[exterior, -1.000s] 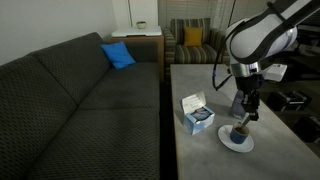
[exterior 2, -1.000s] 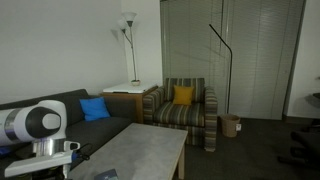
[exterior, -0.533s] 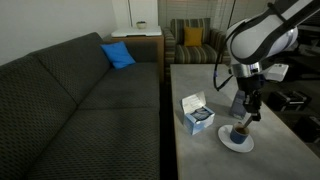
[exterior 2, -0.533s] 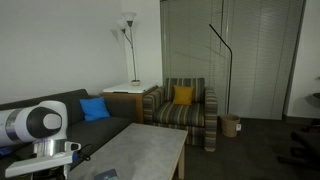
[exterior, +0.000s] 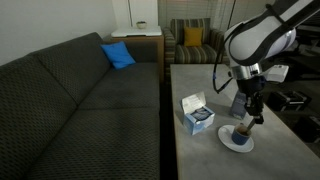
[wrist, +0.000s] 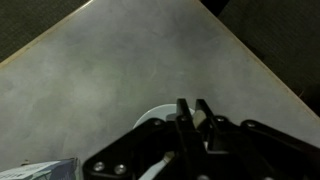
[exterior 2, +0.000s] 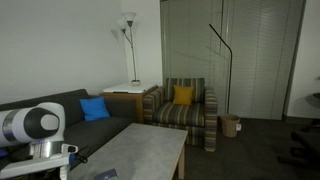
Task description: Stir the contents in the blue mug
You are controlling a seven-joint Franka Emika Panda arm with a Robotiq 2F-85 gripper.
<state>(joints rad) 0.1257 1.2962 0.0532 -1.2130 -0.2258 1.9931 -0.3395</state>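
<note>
Blue for the mug (exterior: 238, 131), set on a white saucer (exterior: 236, 145) on the grey table (exterior: 200, 85). Just beside the mug, on its sofa side and apart from the saucer, a blue-and-white box (exterior: 196, 113). Farther from the mug on that same side, a long dark sofa (exterior: 80, 100) with a blue cushion (exterior: 117, 54). Well beyond the mug, past the table's far end, a striped armchair (exterior: 188, 42) with a yellow cushion (exterior: 192, 37).

Directly over the mug, the tool (exterior: 247, 113), pointing down at a slant from a white arm (exterior: 258, 38) bent over the table.

In the wrist view, no sight of the mug itself: only a slice of saucer (wrist: 153, 118) past the dark tool (wrist: 191, 103), and a corner of the box (wrist: 40, 172) at the bottom edge. Fingers (wrist: 183, 112) narrow there, nearly together; a thin light stick is pinched between them.

In an exterior view, neither mug nor tool, only a round arm joint (exterior 2: 30, 125), plus a floor lamp (exterior 2: 127, 30) and a small bin (exterior 2: 231, 125) seen nowhere else.
</note>
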